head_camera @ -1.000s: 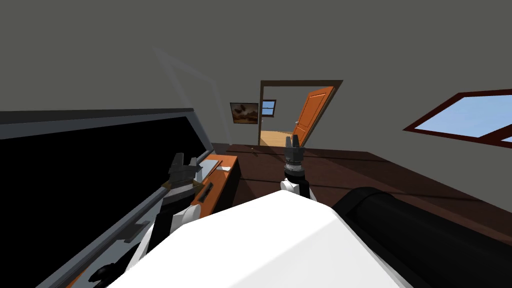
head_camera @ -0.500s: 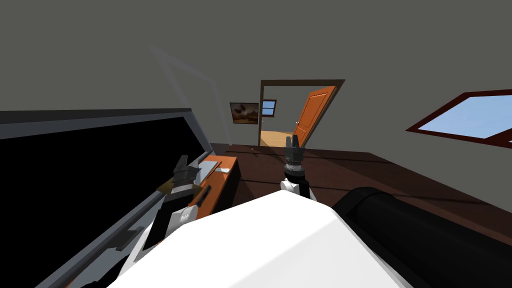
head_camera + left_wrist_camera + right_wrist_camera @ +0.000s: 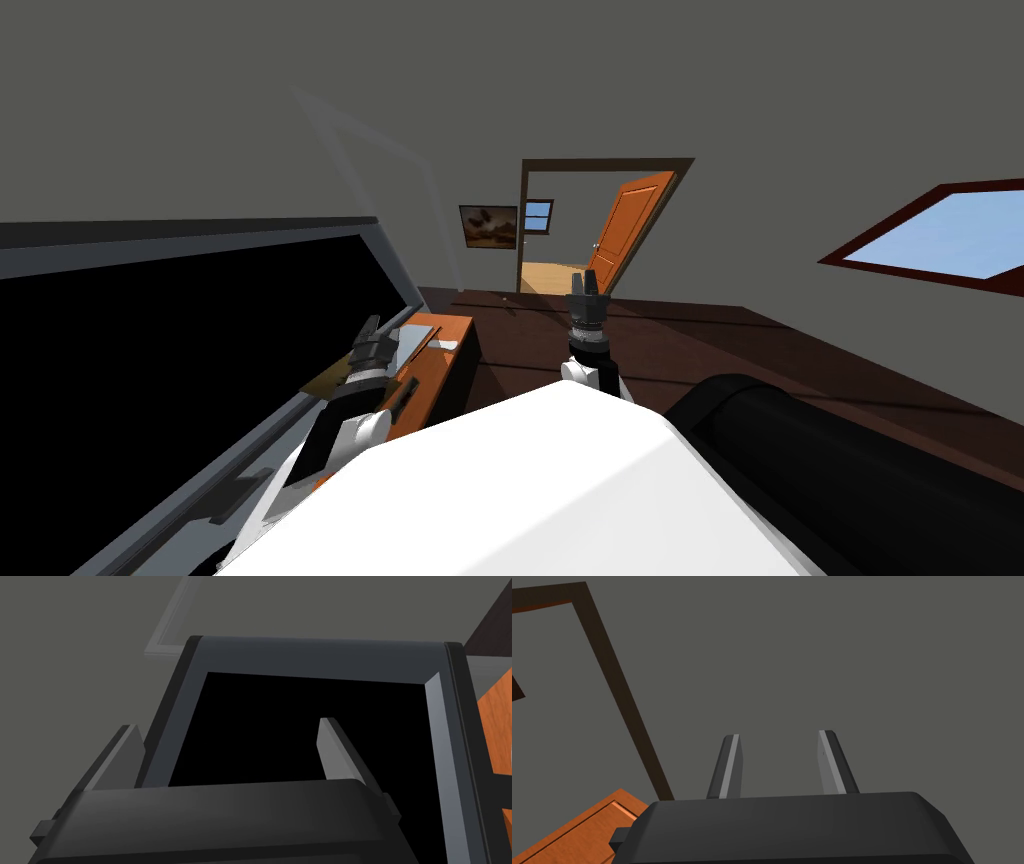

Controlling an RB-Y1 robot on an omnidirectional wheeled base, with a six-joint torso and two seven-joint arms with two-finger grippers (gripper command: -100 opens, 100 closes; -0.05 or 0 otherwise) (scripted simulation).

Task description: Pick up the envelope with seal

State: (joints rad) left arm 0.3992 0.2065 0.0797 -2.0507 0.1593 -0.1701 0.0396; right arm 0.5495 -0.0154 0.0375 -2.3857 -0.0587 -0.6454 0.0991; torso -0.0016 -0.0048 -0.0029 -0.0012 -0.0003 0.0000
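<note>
The left tool (image 3: 372, 335) hangs over the near end of the long orange, wood-grained tabletop (image 3: 432, 372). Its two blades are spread wide with nothing between them. It points at the large black panel in a dark grey frame (image 3: 320, 656) that stands along the tabletop's left side, not at anything lying on the top.

The task's thing appears to be the flat, tan-brown envelope close by the left tool. No seal can be made out from the head camera, so that reading is tentative. It shows just to the left of the left tool, between the tool and the panel.

The left arm is plainly the nearer. The right tool (image 3: 583, 288) is raised well off to the right, above the dark brown floor, with its blades parted by a narrower gap and holding nothing. To reach the envelope, the left tool has only a little way to go.

Against a second ago, the left tool has leaned over from nearly upright to the right, away from the panel, and sunk slightly. The right tool has not stirred.
</note>
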